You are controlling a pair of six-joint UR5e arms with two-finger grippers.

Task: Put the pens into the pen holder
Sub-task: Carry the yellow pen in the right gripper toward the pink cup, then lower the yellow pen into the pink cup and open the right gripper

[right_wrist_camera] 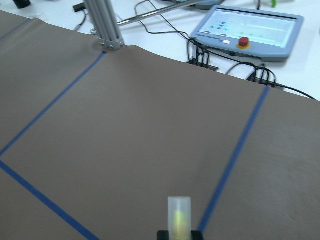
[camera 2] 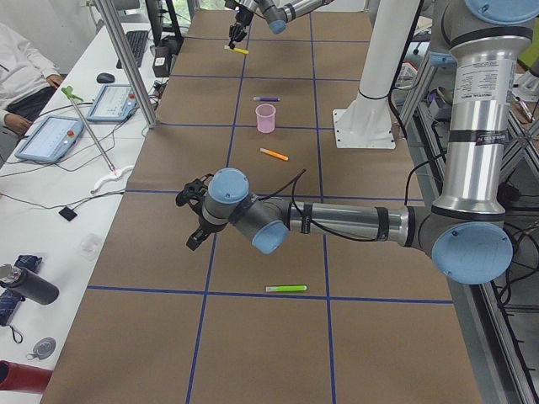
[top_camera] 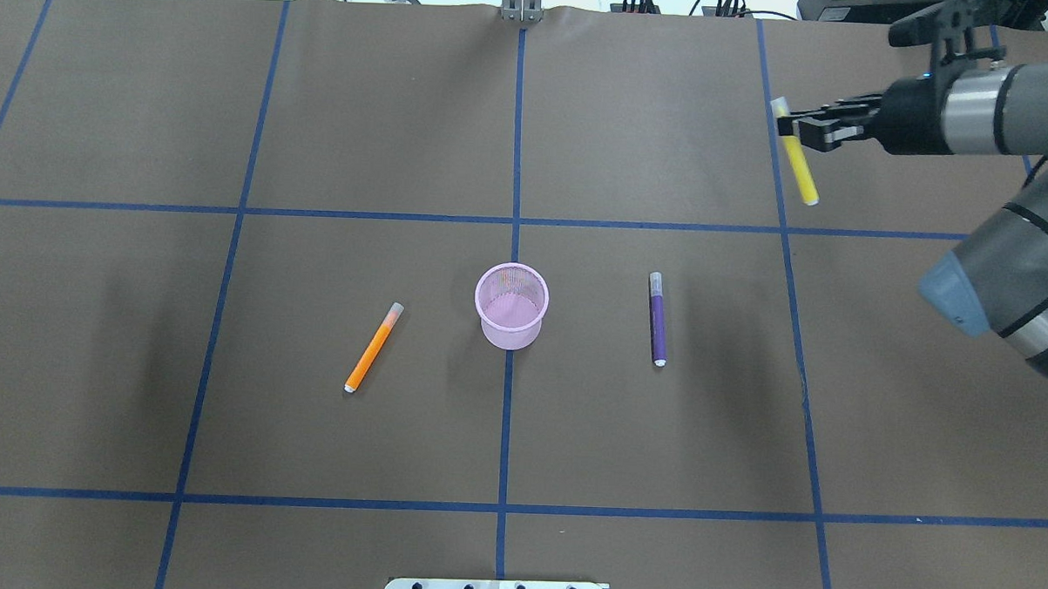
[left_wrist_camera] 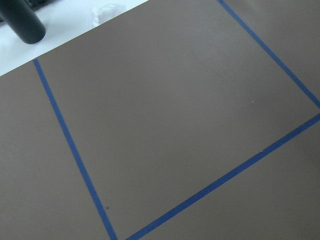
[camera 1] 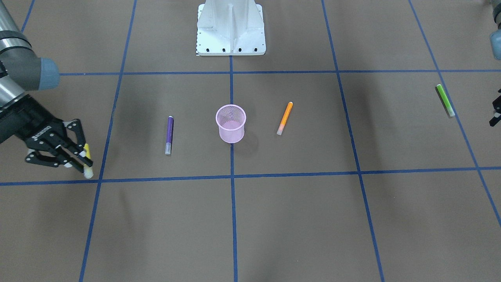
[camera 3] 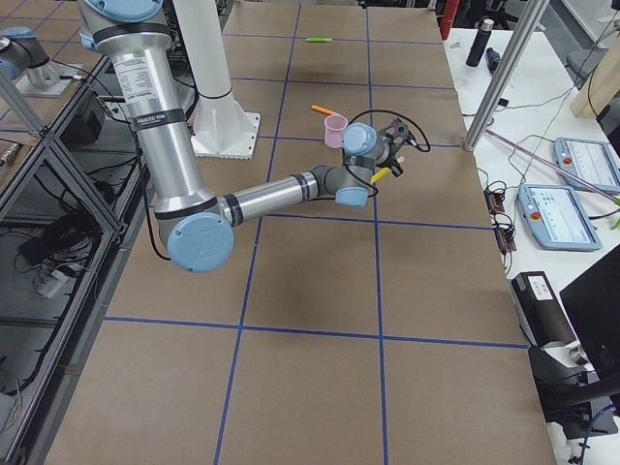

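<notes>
Yellow pen (top_camera: 800, 165) is clamped near its capped end by the right gripper (top_camera: 789, 126) at the upper right of the overhead view; the right wrist view shows only the pale cap at its bottom edge. Left gripper (camera 1: 496, 112) is cut off at the right edge of the front-facing view, but the left view shows it wide open. Green pen (camera 1: 445, 100), outside the overhead frame, lies at the front-facing view's right; the pink mesh pen holder (top_camera: 511, 305) stands upright at centre between the orange pen (top_camera: 372, 348) and purple pen (top_camera: 657, 321), touching neither.
</notes>
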